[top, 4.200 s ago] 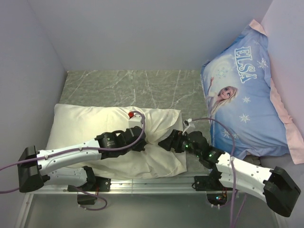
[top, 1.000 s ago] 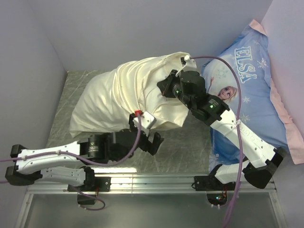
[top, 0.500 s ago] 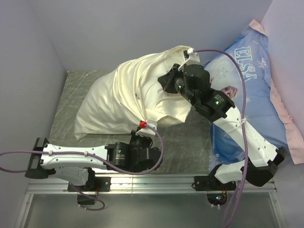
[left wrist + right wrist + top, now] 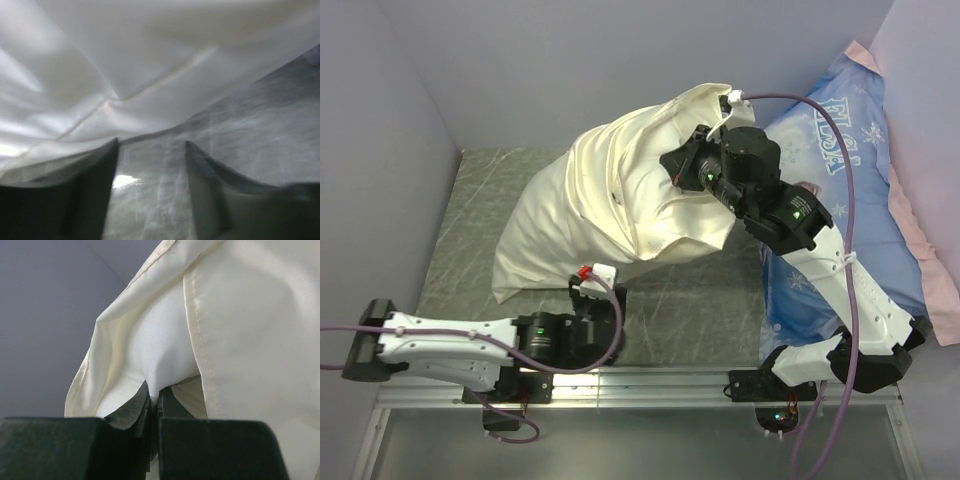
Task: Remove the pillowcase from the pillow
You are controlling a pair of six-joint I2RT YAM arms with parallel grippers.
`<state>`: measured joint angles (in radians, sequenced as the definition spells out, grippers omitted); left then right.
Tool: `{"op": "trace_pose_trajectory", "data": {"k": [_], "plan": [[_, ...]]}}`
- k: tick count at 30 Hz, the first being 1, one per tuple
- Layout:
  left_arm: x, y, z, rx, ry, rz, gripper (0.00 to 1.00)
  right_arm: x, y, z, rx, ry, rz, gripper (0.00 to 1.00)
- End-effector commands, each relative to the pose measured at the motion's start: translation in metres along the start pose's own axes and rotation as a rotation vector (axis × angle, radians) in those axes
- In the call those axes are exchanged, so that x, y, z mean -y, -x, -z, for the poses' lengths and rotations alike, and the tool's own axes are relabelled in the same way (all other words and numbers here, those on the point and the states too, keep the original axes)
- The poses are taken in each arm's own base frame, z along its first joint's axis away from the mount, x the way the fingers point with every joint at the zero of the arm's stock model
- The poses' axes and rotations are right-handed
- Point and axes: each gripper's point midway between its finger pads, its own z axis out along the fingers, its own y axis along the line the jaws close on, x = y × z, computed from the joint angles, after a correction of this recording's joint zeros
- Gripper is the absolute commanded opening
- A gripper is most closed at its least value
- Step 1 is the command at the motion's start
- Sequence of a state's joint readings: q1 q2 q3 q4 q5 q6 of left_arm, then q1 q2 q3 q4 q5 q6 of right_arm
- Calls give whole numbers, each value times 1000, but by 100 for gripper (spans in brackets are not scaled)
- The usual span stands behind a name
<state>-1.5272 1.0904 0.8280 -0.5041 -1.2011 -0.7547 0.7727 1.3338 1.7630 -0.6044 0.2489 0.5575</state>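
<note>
Grey marbled table [image 4: 710, 290] bearing a cream pillowcase [image 4: 580, 200], raised at its right end, its left end sagging onto the table. The white pillow [image 4: 160, 345] peeks from the case's open mouth (mostly covered). The right gripper [image 4: 152, 396] is clenched on that pillow fabric. The left gripper [image 4: 152, 145], fingers apart and empty, hovers by the case's lower edge.
</note>
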Motion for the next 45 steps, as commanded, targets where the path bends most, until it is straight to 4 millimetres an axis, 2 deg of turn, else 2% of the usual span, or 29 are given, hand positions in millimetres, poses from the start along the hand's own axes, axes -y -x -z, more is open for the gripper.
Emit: {"op": "trace_pose_trajectory", "data": {"k": [1,2,4,9,11,12,15,16,22,29,34,37,40,43,45], "plan": [[16,45,18,91,-211,166,75,-31,71,26,213,94,-51,0],[26,55,23,113,-289,208,78,-29,68,23,202,79,-43,0],[20,57,26,140,-308,186,82,-27,68,20,195,64,-32,0],[20,65,23,180,-258,105,82,-26,64,14,173,44,-14,0],[27,66,25,206,-251,63,82,-25,62,10,163,37,-9,0],[33,74,32,237,-268,90,83,-26,62,9,159,35,-7,0],[24,81,28,281,-173,-33,83,-27,61,4,146,29,-1,0],[21,90,28,305,-137,18,83,-27,60,4,142,30,0,0],[20,117,31,368,-78,-6,85,-24,47,-4,114,26,-2,0],[31,126,31,401,-81,-86,84,-23,41,-8,100,26,-4,0],[32,135,29,452,-55,-109,84,-25,39,-9,94,35,-8,0],[41,137,17,455,-65,-135,82,-26,38,-8,90,36,-8,0],[42,137,8,453,-58,-140,76,-26,39,-6,94,35,-7,0],[41,138,6,458,-54,-143,61,-25,42,-4,99,33,-4,0],[40,140,5,460,-56,-143,42,-26,41,-3,99,36,-4,0]]}}
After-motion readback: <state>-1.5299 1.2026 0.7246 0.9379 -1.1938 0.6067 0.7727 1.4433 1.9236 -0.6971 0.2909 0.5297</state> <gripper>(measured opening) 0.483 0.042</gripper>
